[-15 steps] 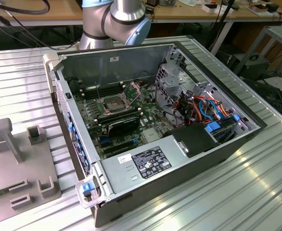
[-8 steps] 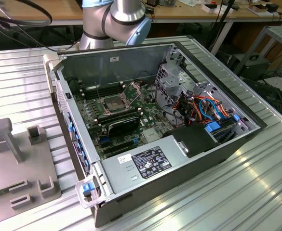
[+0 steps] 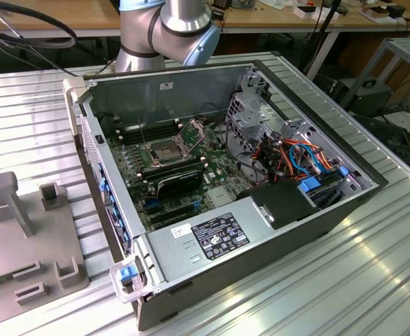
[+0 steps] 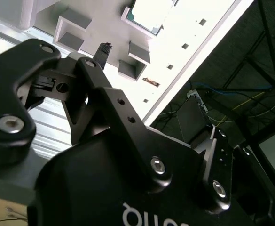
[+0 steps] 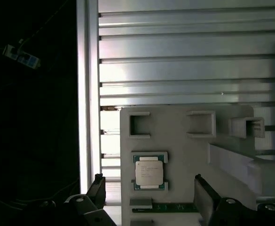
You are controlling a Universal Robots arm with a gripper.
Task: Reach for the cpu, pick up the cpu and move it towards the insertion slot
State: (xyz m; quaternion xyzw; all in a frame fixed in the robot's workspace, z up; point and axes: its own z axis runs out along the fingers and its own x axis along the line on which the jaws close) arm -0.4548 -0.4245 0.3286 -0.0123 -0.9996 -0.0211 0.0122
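Ribbed table (image 5: 175, 70), printed cpu (image 5: 149, 173), gripper (image 5: 148, 180) spread above

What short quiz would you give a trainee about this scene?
1. True or false: the silver-framed square insertion slot sits inside the open grey metal computer case.
2. The small flat silvery square cpu lies on: A) a pale grey plastic fixture plate; B) the green motherboard; C) the ribbed metal table.
3. Fill in: the black gripper is ___ and holds nothing.
Key: 1 true; 2 A; 3 open.
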